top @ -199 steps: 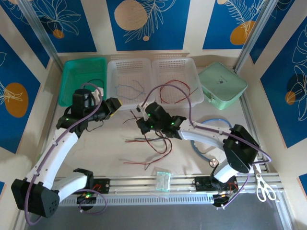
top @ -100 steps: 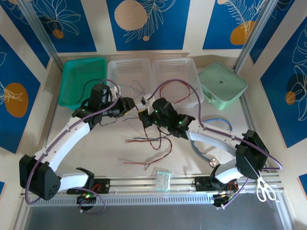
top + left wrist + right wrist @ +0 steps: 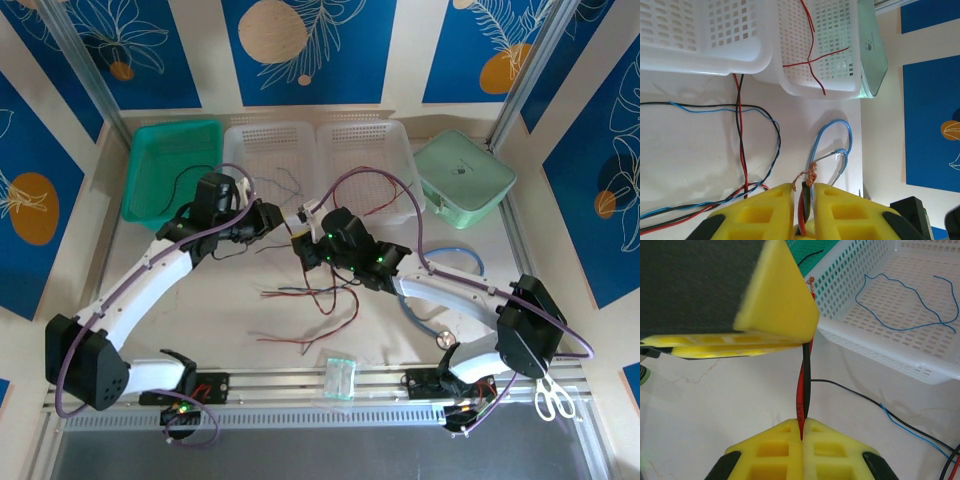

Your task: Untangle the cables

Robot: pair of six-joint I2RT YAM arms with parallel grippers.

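The cables (image 3: 315, 295), thin red, black and blue wires, lie tangled on the table in front of both grippers. My right gripper (image 3: 300, 245) (image 3: 802, 432) is shut on a red and a black cable (image 3: 804, 385) that rise taut from its jaws. Just above, my left gripper (image 3: 283, 222) (image 3: 802, 187) is closed down to a narrow slot round the same pair (image 3: 806, 200). Their frayed copper ends (image 3: 810, 175) stick out past its tips. Its yellow finger (image 3: 775, 295) hangs over the right gripper's jaws.
Three baskets stand at the back: a green one (image 3: 170, 165), a white one (image 3: 268, 135) holding a blue wire (image 3: 905, 305), and a white one (image 3: 398, 150) holding red wires (image 3: 812, 60). A mint box (image 3: 463, 175) and a light-blue stethoscope tube (image 3: 470, 255) lie to the right. Scissors (image 3: 548, 390) lie front right.
My left arm swung right from the green basket to the right gripper, and its jaws narrowed round the cable ends. The right gripper stayed shut and shifted slightly toward the back right.
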